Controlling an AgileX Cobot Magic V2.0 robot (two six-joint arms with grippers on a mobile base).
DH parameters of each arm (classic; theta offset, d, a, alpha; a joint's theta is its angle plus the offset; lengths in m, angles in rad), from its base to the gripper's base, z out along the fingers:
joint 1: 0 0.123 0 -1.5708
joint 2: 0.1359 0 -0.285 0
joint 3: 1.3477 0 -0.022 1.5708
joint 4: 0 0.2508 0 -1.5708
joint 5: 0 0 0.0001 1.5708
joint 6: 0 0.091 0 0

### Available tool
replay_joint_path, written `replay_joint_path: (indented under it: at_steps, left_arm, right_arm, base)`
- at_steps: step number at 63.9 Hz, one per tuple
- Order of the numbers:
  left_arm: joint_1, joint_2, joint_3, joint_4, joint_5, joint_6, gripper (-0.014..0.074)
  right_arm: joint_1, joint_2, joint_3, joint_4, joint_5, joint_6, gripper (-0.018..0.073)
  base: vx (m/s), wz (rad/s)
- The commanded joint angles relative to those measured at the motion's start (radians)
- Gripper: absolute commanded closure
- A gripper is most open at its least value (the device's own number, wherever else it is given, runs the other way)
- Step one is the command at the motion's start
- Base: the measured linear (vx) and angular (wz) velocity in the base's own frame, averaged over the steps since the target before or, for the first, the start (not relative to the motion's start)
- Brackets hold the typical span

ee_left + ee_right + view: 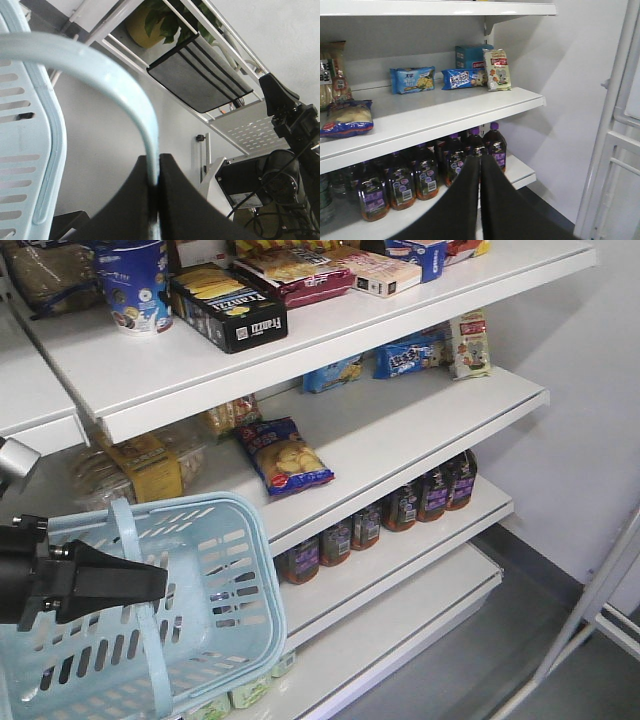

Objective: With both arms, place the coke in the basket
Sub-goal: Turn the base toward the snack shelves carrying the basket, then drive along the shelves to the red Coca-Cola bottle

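Item: basket (232,590), light blue, slotted. It sits at the lower left of the front view, with its left and bottom parts cut off by the frame edge.

Item: left gripper (154,172). The fingers are pinched tight on the basket's loop handle (102,70), and in the front view its black body hides part of the basket's inside.

Item: right gripper (480,159). The fingers are pressed together with nothing between them, in front of the dark bottles (415,175) (purple caps, labels too small to read).

Item: coke. It cannot be made out in any view.

Edges: the basket rim overlaps the shelves (400,440) near the bottle row. Bare wall and grey floor (480,660) lie to the right, bounded by a white frame (590,610).
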Motion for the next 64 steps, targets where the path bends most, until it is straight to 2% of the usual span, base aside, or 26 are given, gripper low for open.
replay_joint_path:
  at_steps: [1,64]
  left_arm:
    - [-0.004,-0.025,-0.031,-0.080,0.045,0.012,0.0603]
    - [-0.004,-0.025,-0.031,-0.080,0.045,0.012,0.0603]
  right_arm:
    - [-0.002,-0.013,0.006,0.000,-0.075,-0.009,0.0561]
    - [-0.002,-0.013,0.006,0.000,-0.075,-0.009,0.0561]
  base:
    - [-0.03,0.25]
    - [-0.05,0.22]
